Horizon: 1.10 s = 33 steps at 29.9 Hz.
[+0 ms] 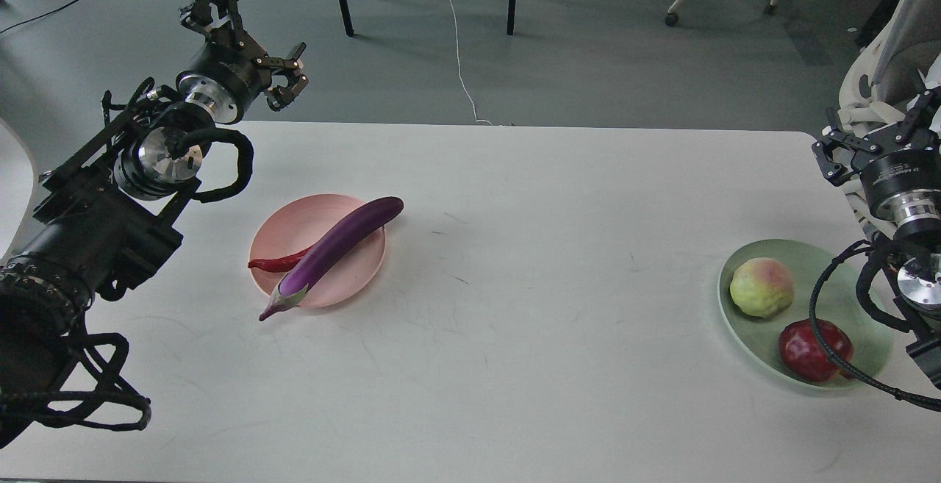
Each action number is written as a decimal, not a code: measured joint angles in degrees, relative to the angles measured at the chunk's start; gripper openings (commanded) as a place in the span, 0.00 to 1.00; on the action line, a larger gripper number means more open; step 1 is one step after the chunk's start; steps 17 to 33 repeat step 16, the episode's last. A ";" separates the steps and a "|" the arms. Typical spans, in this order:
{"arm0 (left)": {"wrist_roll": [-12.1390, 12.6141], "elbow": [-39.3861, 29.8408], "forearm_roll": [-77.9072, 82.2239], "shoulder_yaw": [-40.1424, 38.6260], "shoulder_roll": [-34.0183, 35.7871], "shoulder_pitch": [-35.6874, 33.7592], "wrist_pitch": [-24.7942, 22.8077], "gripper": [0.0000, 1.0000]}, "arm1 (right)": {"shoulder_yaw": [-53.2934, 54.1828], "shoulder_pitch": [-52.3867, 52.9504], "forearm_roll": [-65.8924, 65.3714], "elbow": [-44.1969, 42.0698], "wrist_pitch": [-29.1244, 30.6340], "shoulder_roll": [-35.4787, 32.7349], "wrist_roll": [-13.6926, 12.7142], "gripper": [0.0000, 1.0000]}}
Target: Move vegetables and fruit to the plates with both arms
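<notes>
Eggplant point(332, 249), glossy and long, spans matte pink plate point(362, 266); left jaws spread, right jaws spread too.

Left of centre: round matte pale pink plastic plate point(353, 277), uniform colour. On it, long glossy purple eggplant point(334, 246), lighter violet toward its greyish-green cap; slim glossy red chili pepper point(276, 262), solid red.

Right of frame: round matte pale mint green plastic plate point(816, 256). Round pale green fruit point(761, 287) has pink blush on top. Round dark red pomegranate-like fruit point(812, 351) is deep red with glossy highlights.

Flat white table top point(514, 321) shows faint grey scuffs. Grey floor point(588, 42) across upper frame, with white cable point(457, 49).

Both arms black with silver wrist rings.
</notes>
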 measured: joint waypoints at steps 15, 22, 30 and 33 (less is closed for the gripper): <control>-3.15 3.20 -6.39 -1.01 -2.68 1.46 -5.52 0.98 | 0.56 2.31 2.35 -1.33 0.00 3.47 -1.71 0.99; -3.19 3.18 -6.40 -1.03 -2.72 1.42 -5.96 0.98 | 0.55 2.57 2.34 -1.30 0.00 3.36 -1.75 0.99; -3.19 3.18 -6.40 -1.03 -2.72 1.42 -5.96 0.98 | 0.55 2.57 2.34 -1.30 0.00 3.36 -1.75 0.99; -3.19 3.18 -6.40 -1.03 -2.72 1.42 -5.96 0.98 | 0.55 2.57 2.34 -1.30 0.00 3.36 -1.75 0.99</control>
